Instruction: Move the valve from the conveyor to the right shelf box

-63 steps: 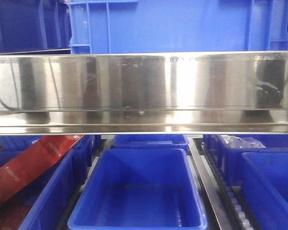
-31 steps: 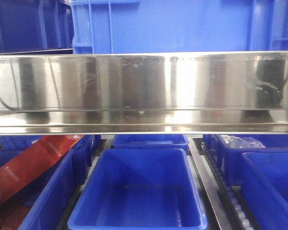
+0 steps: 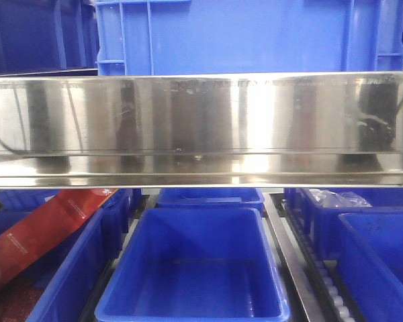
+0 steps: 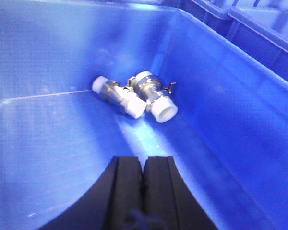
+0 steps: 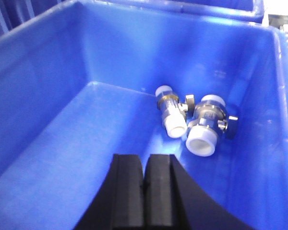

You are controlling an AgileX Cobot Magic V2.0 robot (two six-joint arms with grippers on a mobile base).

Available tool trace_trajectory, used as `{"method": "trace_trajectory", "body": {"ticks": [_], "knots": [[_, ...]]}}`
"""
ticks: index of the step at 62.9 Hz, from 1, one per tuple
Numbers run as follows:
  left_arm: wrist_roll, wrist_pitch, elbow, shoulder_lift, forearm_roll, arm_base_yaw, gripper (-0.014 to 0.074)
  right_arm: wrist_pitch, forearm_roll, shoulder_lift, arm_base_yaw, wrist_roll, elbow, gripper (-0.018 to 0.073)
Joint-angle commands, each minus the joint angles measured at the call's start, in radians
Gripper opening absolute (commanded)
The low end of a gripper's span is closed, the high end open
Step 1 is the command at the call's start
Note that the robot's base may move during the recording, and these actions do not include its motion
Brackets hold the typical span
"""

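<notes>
A: Valves? Two brass-and-chrome valves with white plastic end caps (image 5: 197, 122) lie touching on the floor of a deep blue plastic bin (image 5: 33, 91), at its far right corner.

B: Tools? Right black tool (image 5: 144, 184) closed, holding nothing, above the bin floor. Left black tool (image 4: 143, 184) likewise closed and empty over a valve pair (image 4: 134, 96) in a blue bin.

A: Judgement: valves not yet delivered; they likely rolled to the wall. Conveyor visible.
</notes>
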Motion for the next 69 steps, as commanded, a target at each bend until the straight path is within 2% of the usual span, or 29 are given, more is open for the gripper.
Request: {"method": "trace_trajectory", "body": {"ticks": [1,9,15,22,32,40,46,51,61,69], "knots": [[-0.005,-0.005,-0.009,-0.051,0.024,0.002,-0.0111,-0.051,0.003,-0.059,-0.003,-0.001,-0.005,-0.0162],[-0.037,-0.013,0.015,-0.105,0.059,0.002,-0.0111,-0.111,0.001,-0.132,-0.022,0.000,0.043,-0.0162],[-0.059,-0.073,0.095,-0.171,0.098,0.002,-0.0111,-0.149,0.001,-0.196,-0.052,0.000,0.119,-0.0162],[-0.059,-0.163,0.249,-0.279,0.138,0.002,-0.0111,-0.219,0.001,-0.299,-0.097,0.000,0.250,-0.0162],[-0.059,-0.349,0.498,-0.466,0.177,0.004,-0.0111,-0.371,0.001,-0.453,-0.141,0.000,0.455,-0.0163],[-0.059,-0.492,0.706,-0.619,0.192,0.004,-0.0111,-0.464,0.001,-0.576,-0.146,0.000,0.629,-0.0163],[-0.059,-0.532,0.842,-0.730,0.192,0.011,-0.0111,-0.489,0.001,-0.670,-0.146,0.000,0.737,-0.0163],[-0.059,-0.532,0.948,-0.821,0.192,0.038,-0.0111,-0.492,0.001,-0.756,-0.146,0.000,0.818,-0.0163],[-0.059,-0.528,1.127,-1.041,0.192,0.142,-0.0111,-0.492,-0.055,-0.917,-0.146,0.000,0.953,-0.0163],[-0.059,-0.465,1.231,-1.215,0.192,0.210,-0.0111,-0.490,-0.058,-1.026,-0.146,0.000,1.047,-0.0163]]}}
